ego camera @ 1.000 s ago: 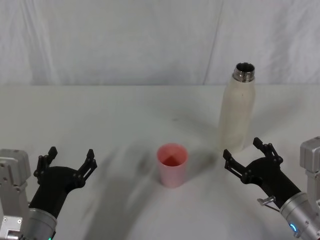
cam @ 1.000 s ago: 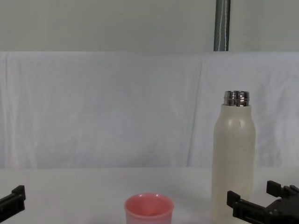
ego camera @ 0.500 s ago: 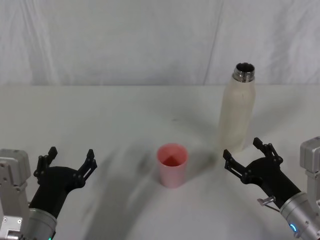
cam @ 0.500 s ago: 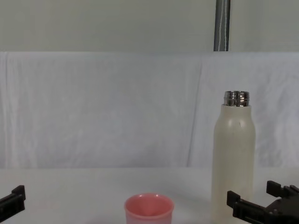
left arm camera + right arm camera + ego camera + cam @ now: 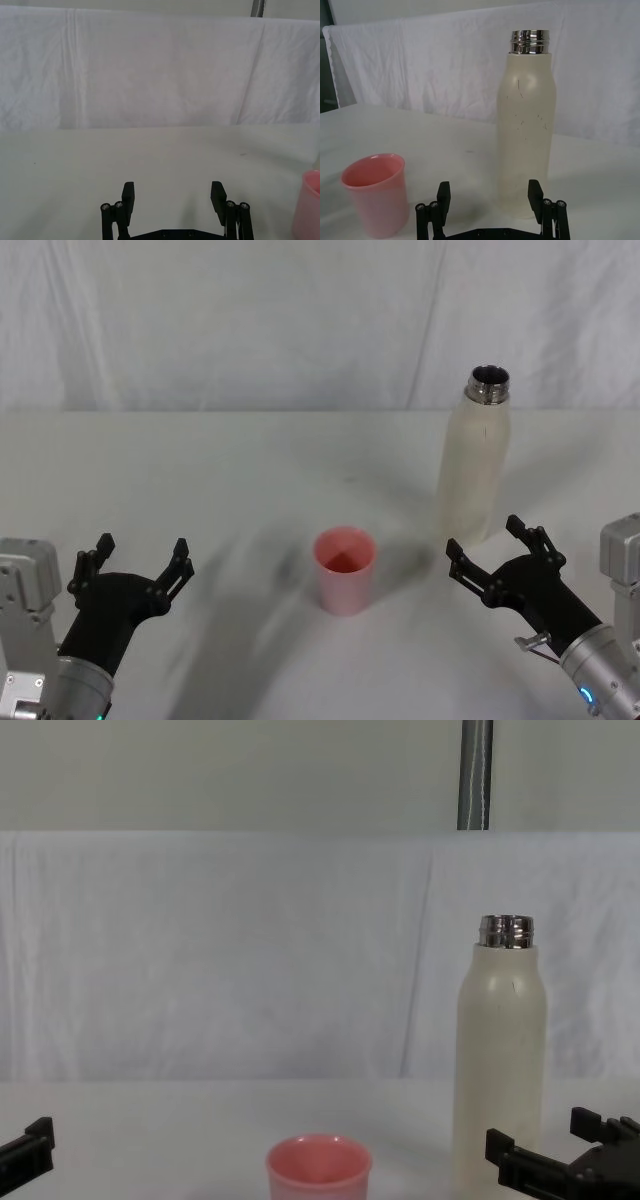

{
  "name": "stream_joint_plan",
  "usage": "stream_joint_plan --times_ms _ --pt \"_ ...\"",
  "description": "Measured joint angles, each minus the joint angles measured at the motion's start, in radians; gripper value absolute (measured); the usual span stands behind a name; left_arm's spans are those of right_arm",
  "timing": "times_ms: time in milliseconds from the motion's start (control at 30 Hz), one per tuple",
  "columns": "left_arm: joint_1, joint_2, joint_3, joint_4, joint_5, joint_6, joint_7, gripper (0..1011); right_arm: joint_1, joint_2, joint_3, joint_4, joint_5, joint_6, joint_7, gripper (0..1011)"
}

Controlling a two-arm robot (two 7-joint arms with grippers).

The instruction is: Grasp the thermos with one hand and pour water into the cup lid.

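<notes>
The thermos [image 5: 474, 460] stands upright on the table [image 5: 200, 470], toward the robot's right and farther back than the cup lid [image 5: 345, 569]; its long axis is vertical, its open steel neck pointing straight up. The right gripper [image 5: 502, 552] sits just in front of its base, fingers spread wide and holding nothing, aimed forward at the lower body; of the 2 arms it is plainly the nearer, so the grasp likely falls to it, a short reach ahead. The left gripper [image 5: 138, 558] rests at the near left, fingers likewise apart and empty, well away from both things. The cup lid stands mouth up near the middle, left of the thermos.
</notes>
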Motion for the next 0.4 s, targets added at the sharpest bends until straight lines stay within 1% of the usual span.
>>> stream_joint_plan --times_ms 400 --pt "0.0 0.0 0.0 0.0 0.0 0.0 0.0 1001 0.0 0.0 0.0 0.0 0.0 0.0 0.0 1000"
